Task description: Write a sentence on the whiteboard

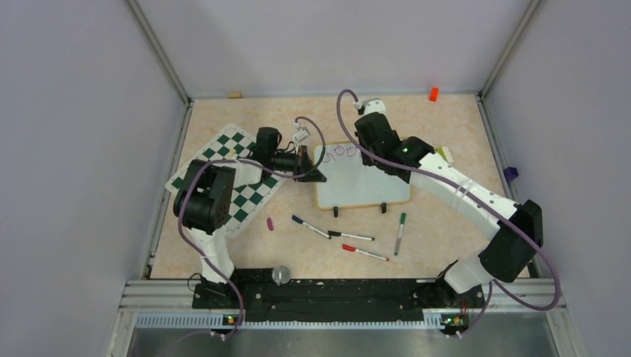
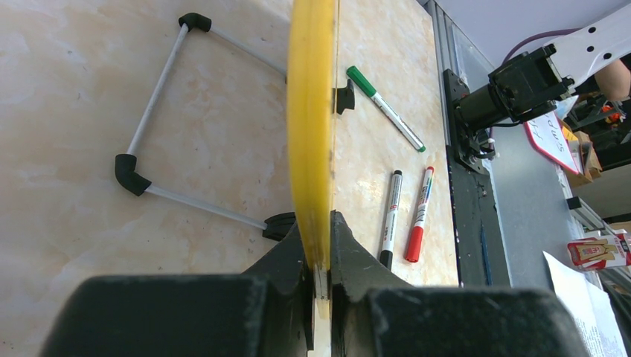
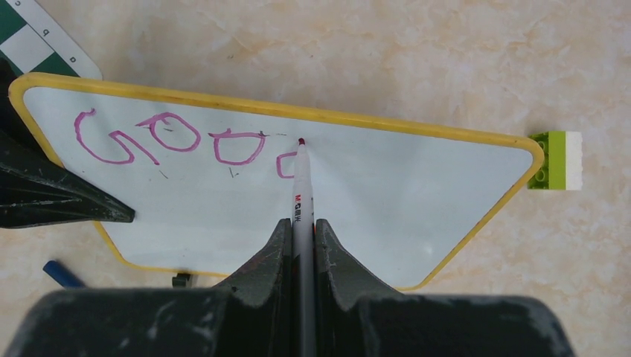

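Three letters and a started fourth of the sentence (image 3: 167, 137) are written on the whiteboard (image 1: 364, 182) beside the chessboard mat (image 1: 245, 201), its edge pinched by the left pincer (image 2: 318, 230), the marker (image 3: 300, 186) by the right pincer (image 3: 301, 223); most is judged unwritten.

White-and-black arms (image 1: 461, 190) (purple cables (image 1: 341, 111)); left pincer (image 2: 320, 245), right pincer (image 3: 303, 227) black

Edge-on to the left wrist camera, the whiteboard (image 2: 311, 111) keeps its face hidden. At the right wrist, the marker (image 3: 301, 193) partly covers the fourth letter of the sentence (image 3: 175, 143), which is too small to read from overhead.
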Available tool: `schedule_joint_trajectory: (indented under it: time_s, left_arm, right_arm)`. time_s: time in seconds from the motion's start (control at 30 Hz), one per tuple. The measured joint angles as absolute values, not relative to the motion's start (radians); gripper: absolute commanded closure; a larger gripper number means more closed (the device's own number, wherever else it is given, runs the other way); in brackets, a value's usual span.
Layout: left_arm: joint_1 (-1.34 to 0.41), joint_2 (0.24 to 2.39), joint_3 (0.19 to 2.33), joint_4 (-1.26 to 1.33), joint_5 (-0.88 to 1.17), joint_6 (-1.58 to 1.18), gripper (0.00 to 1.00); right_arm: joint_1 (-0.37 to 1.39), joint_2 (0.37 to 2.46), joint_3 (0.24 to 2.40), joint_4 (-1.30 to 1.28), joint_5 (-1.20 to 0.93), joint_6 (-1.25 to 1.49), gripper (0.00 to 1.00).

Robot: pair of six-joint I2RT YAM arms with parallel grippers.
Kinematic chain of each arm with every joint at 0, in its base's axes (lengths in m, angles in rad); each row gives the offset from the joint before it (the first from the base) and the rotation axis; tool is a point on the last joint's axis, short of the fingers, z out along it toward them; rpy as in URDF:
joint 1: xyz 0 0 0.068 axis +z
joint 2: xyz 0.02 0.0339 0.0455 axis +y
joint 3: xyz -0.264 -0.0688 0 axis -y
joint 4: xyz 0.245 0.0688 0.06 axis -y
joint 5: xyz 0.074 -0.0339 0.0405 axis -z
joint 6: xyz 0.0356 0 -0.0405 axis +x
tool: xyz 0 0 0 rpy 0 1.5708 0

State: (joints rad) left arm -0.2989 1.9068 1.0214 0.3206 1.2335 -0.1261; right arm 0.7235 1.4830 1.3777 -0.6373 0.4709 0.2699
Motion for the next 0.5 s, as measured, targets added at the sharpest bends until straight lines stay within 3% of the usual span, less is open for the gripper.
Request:
schedule_joint_trajectory:
  time_s: [0.5]
  left_arm:
    - [-0.299, 1.907, 1.021, 0.320, 1.233, -0.127, 1.00]
  right_arm:
    - [0.723, 1.494, 1.395, -0.640, 0.474, 0.264, 1.00]
